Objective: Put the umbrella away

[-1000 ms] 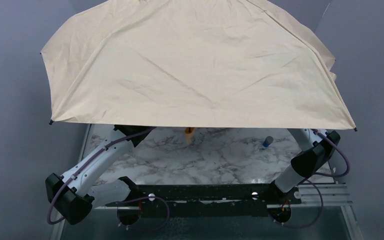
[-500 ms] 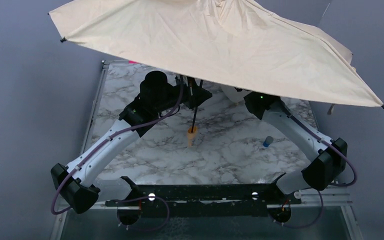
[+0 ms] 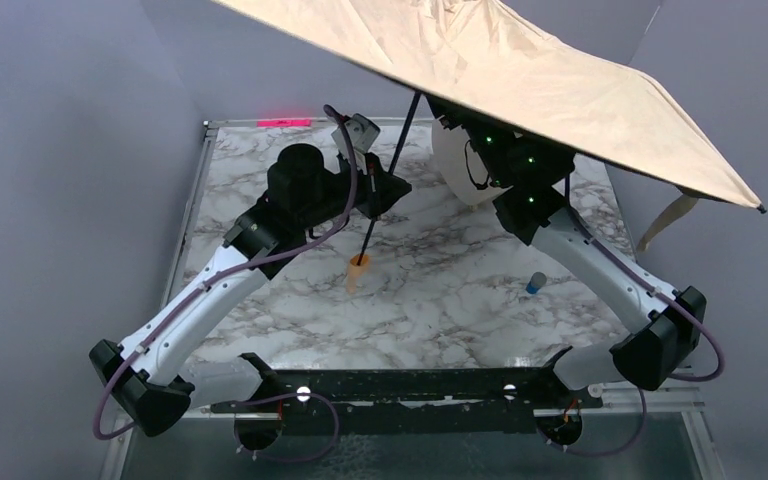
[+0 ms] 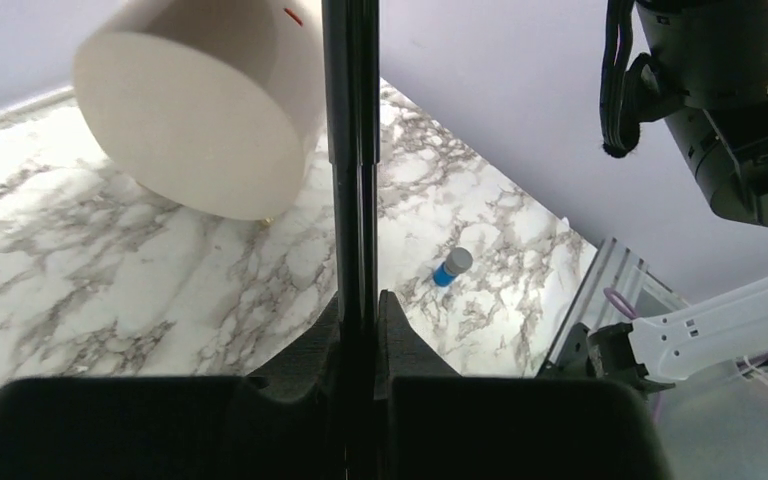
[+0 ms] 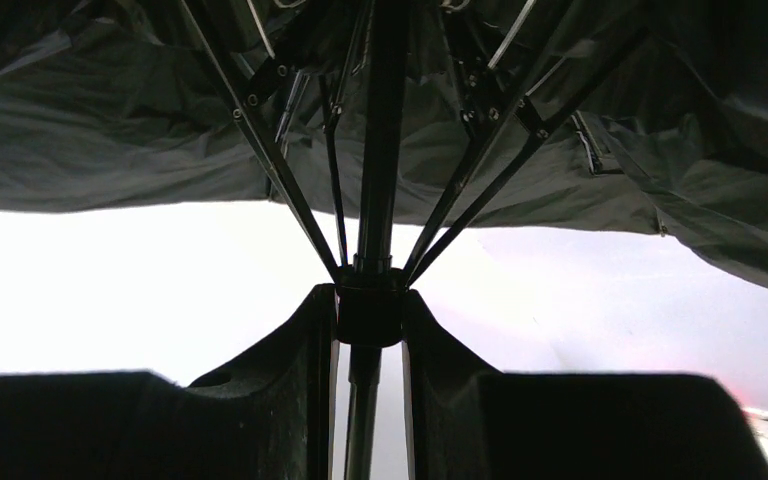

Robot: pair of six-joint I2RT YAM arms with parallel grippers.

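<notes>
The open beige fabric folding umbrella (image 3: 560, 95) hung tilted over the far-right corner of the white marble counter (image 3: 440, 300). The left end effector (image 4: 358, 310) pinched its black shaft (image 4: 350, 150), and the right end effector (image 5: 369, 298) pinched its black runner hub (image 5: 370, 322).

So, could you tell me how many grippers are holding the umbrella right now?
2. The left gripper clamps the umbrella shaft above the handle; the right gripper clamps it higher up, where the ribs meet under the canopy.
</notes>
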